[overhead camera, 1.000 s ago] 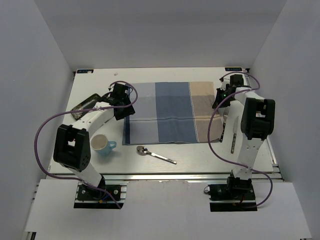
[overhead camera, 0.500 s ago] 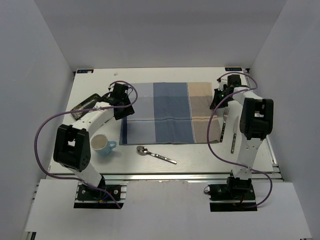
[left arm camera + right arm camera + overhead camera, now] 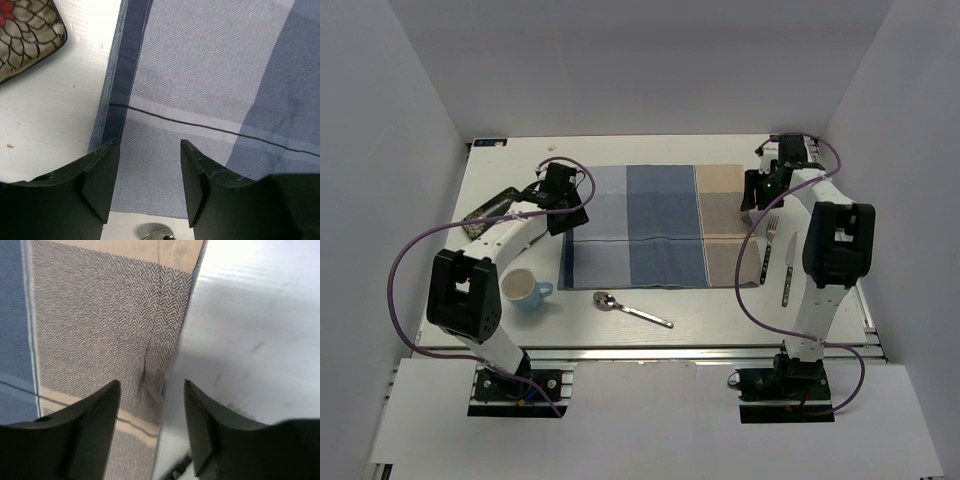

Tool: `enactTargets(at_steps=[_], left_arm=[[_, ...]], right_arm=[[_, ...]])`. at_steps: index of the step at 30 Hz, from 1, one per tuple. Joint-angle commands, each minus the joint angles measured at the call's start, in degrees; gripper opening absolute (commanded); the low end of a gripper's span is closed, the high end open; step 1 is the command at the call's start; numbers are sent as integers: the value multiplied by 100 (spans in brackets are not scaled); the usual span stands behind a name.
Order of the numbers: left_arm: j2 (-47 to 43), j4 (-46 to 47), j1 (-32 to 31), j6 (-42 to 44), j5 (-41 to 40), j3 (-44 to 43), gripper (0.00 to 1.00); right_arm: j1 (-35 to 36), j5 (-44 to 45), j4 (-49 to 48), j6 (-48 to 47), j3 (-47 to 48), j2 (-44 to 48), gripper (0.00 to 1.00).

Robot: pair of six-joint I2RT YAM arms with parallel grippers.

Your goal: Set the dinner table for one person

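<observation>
The blue-and-beige checked placemat [image 3: 650, 225] lies flat in the middle of the white dinner table [image 3: 720, 312]. My left gripper [image 3: 560, 207] hovers open over the mat's left edge [image 3: 120, 75], nothing between its fingers [image 3: 102, 170]. On the far side, my right gripper [image 3: 758, 190] stands open above the beige right edge [image 3: 150, 315], where the cloth shows a small crease. A fork [image 3: 770, 243] and a knife [image 3: 788, 272] lie right of the mat. In front of the mat is a spoon [image 3: 632, 310], and a light blue cup [image 3: 523, 289] stands left of its front left corner.
A dark patterned plate [image 3: 490, 212] lies at the left, also seen as the plate's corner [image 3: 25, 35] in the left wrist view. The spoon's bowl [image 3: 160, 234] shows below the left jaws. The silver rail [image 3: 670, 352] runs along the near edge; grey walls close three sides.
The right gripper has opened and let go of the placemat's right edge, moving slightly toward the back. The mat shifted a little to the left beforehand. The left arm has barely moved.
</observation>
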State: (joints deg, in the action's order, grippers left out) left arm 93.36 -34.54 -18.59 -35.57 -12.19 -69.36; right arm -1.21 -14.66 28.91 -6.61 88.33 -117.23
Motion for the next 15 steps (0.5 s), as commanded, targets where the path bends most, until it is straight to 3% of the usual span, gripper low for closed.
enactTargets(at_steps=[1, 2, 3, 4, 6, 7, 10, 11, 15], left_arm=[[-406, 132, -22, 33, -135, -306, 61], [-424, 167, -22, 24, -118, -315, 59], [-511, 228, -22, -2, -83, -306, 56], [-564, 316, -22, -28, -30, -288, 45], [-670, 387, -13, -99, 5, -236, 31], [-775, 422, -13, -125, -3, -218, 17], [-1073, 475, -4, -204, -91, -122, 9], [-1170, 501, -4, -213, -117, -87, 9], [-1575, 607, 31, -301, -205, 124, 17]], right_arm=[[7, 226, 71, -647, -17, 859, 65], [7, 296, 106, -753, -105, 955, 79], [7, 340, 115, -945, -332, 1148, 84], [7, 419, 98, -991, -482, 1254, 88], [-10, 560, 97, -1105, -781, 1552, 89], [-11, 595, 133, -1088, -1061, 1650, 89], [-98, 709, 299, -825, -1606, 2124, 71], [-107, 849, 335, -763, -1739, 2247, 59], [-107, 1201, 502, -368, -2442, 2862, 45]])
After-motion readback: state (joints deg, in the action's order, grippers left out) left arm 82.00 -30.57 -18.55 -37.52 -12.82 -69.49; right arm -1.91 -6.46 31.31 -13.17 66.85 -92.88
